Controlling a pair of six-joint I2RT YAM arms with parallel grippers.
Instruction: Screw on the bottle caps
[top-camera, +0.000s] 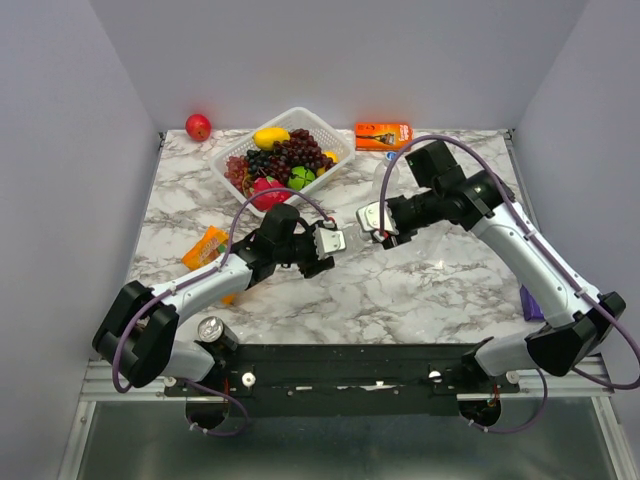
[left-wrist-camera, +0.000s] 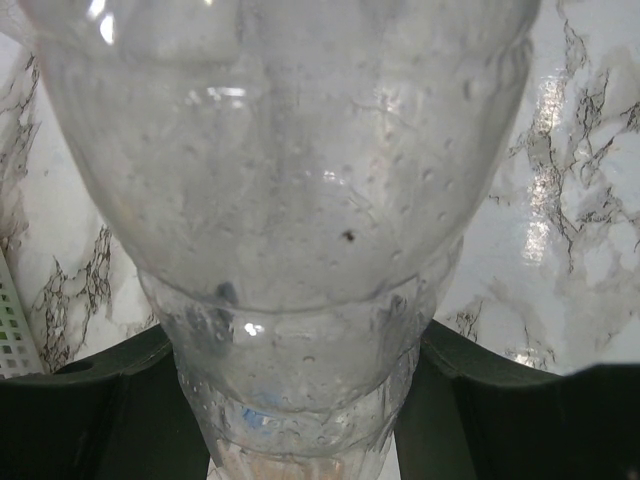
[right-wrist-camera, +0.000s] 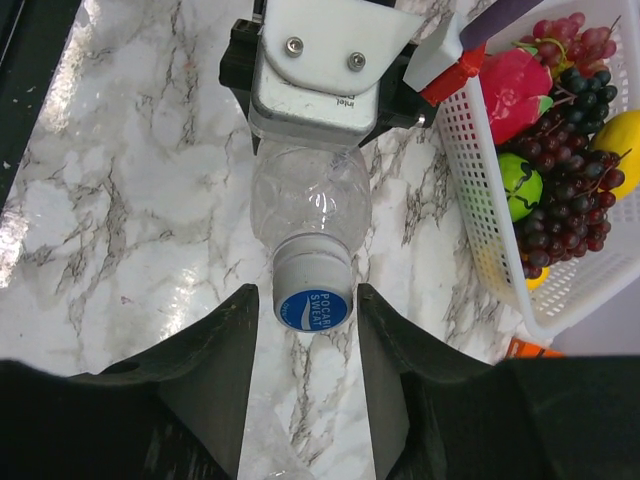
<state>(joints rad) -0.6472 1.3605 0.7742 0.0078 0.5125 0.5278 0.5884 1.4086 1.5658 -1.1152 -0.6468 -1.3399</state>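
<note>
- Apple (top-camera: 198, 126), red, sits at the back left corner, well beyond and to the left of your left gripper (top-camera: 338, 241).
- Orange packet (top-camera: 205, 247) lies flat to the left of that gripper, partly under the left arm.
- Silver can top (top-camera: 211, 328) stands near the left arm's base, well behind the gripper.
- White basket (top-camera: 232, 150) of grapes and other fruit is just beyond your left gripper on the marble table (top-camera: 420, 290).
- Your left gripper is clamped on the clear bottle (right-wrist-camera: 310, 195), fingers pinching its ribbed upper body. The bottle is held lying sideways, neck pointing at your right gripper (right-wrist-camera: 307, 300).
- Blue cap (right-wrist-camera: 313, 308) with white lettering sits on the bottle's neck, right between your right gripper's fingers.
- Your right gripper is part open around the cap. A thin gap shows on each side, wider on one, and no hold is visible.
- Orange pack (top-camera: 383, 135) lies at the table's back edge, beyond your right gripper.
- Purple item (top-camera: 531, 301) is well to the right of both grippers, by the right arm, mostly hidden.
</note>
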